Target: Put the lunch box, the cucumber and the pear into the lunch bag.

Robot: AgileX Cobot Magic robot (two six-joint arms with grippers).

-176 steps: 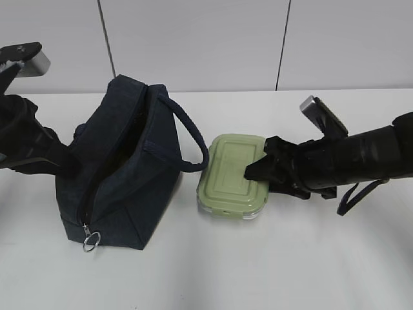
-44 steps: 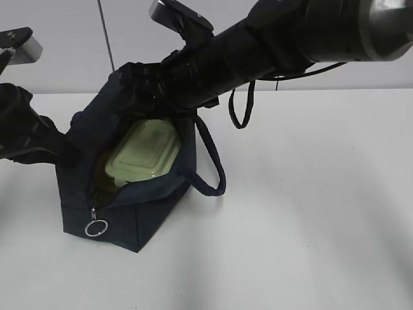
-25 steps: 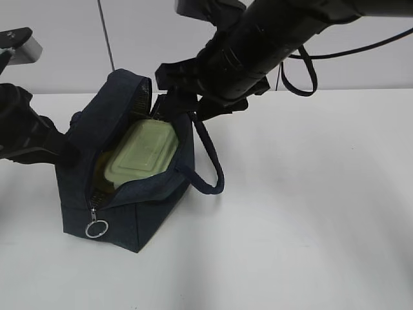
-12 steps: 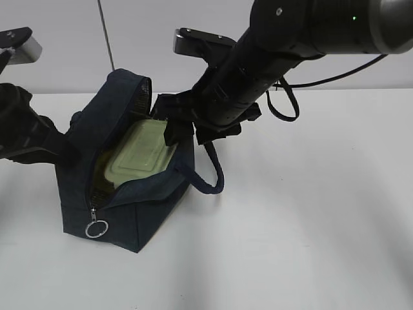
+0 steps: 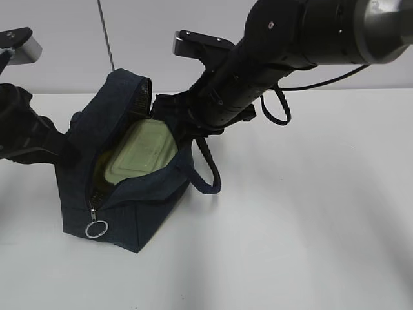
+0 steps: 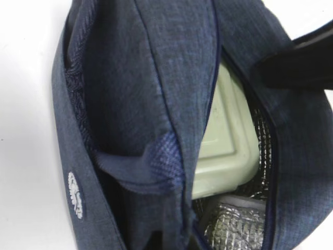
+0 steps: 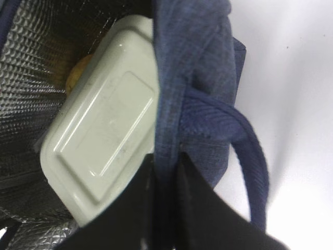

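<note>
While the bag [image 5: 122, 187] stands open on the desk [image 5: 310, 213], the box [image 5: 139, 154] lies tilted inside it, long axis running toward the bag's far end. Right pincer [image 7: 164, 200] pinches the bag's rim; left pincer is shut.

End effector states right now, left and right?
Left: closed; fingers against the lunch bag.
Right end effector: closed on the lunch bag's wall.

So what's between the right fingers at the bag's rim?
The right wrist view shows the lunch bag side wall pinched between the right gripper's fingers, with the lunch box just inside.
</note>
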